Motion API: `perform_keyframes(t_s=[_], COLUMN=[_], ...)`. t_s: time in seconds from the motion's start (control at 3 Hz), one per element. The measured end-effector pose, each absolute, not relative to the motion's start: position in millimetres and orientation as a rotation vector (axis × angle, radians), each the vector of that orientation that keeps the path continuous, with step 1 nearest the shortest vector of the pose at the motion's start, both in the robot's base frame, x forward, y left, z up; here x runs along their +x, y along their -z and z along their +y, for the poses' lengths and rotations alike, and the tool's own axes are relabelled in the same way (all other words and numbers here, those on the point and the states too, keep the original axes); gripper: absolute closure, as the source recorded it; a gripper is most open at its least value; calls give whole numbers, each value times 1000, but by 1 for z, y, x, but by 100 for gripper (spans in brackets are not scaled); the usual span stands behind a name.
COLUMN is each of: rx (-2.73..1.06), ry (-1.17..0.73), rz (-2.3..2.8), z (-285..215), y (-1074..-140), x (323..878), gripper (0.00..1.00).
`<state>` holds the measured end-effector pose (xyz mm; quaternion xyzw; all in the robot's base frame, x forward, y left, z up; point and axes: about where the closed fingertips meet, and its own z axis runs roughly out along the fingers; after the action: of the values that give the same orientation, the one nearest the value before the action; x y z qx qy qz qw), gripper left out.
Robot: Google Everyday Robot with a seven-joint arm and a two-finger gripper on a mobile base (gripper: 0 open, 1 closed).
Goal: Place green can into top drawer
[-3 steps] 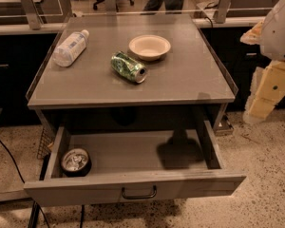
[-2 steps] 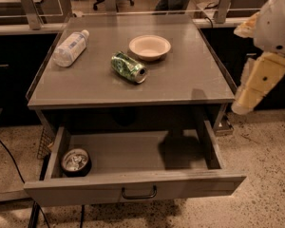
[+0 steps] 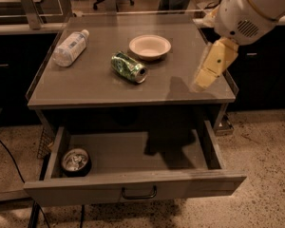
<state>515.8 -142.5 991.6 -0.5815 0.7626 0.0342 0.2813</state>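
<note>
Nearest the camera, below the gripper and forward of it, the wide shallow grey top drawer (image 3: 194, 186) stands pulled open, with its small dark metal pull handle (image 3: 138, 193) at the centre of the flat front. In its near-left corner as the view shows it, well apart from the gripper, sits a black can with a silver top (image 3: 76, 161); the rest of the drawer floor shows bare.

Above the drawer is the flat grey table top (image 3: 95, 87). The pale yellow two-finger gripper (image 3: 204, 77) hangs over its right edge, angled downward and holding nothing. It is spread wide open.

The shiny green, dented drink can (image 3: 128, 67) lies on its side on the table top, well to the left of the gripper in this view and not touched by it. Just beyond the can is a shallow cream bowl (image 3: 150, 47), and farther left a clear plastic water bottle (image 3: 70, 47) lies on its side.

The step in hand looks like the approach to the can, with nothing grasped yet. The next move likely calls for travelling leftward across the table, clear of the bowl, and lowering across the can's round body.
</note>
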Motion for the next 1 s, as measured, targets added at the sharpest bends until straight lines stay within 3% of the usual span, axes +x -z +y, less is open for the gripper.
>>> perform_keyframes(t_s=[0.67,1.0], rx=[-1401,-1381], ry=[-138,-129], rz=[2032,2016], z=[-93,-91], y=[-948,-952], x=[585,590], gripper=[0,0])
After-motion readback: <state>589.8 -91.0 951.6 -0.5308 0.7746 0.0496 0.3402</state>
